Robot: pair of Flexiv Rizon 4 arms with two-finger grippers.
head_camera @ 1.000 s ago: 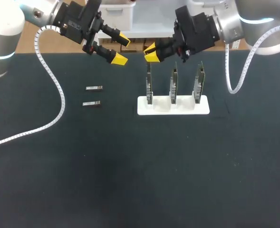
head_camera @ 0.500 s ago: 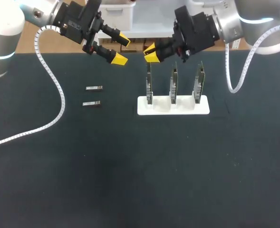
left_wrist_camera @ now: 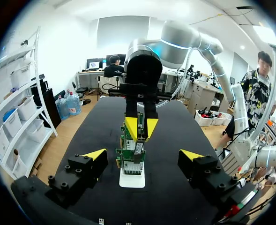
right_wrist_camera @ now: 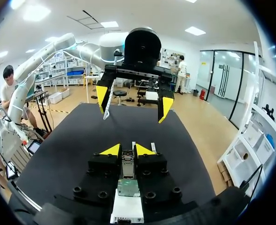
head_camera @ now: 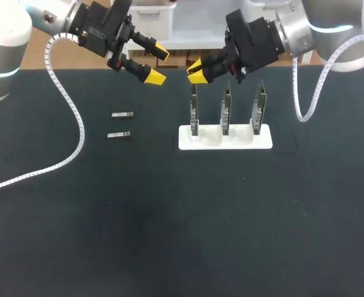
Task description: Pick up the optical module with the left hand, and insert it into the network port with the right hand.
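The farther optical module and the nearer optical module are seen lying flat on the left half of the dark table, one just in front of the other. Each is laid with its long axis running left to right, parallel to its neighbour. Which end is the plug end cannot be told. Neither is touched.

Both are set well in from the table's edges. The white cable of the left arm is draped to their left, and the white stand is well apart to their right.

The left gripper is held above the table's far edge, beyond and to the right of the modules, its fingers spread wide with nothing between them. The right gripper is held just above the leftmost of three circuit cards, which stand upright in the stand. It is nearly closed.

Compared with a second ago, the right gripper is found in the same place. The left gripper and both modules are unmoved.
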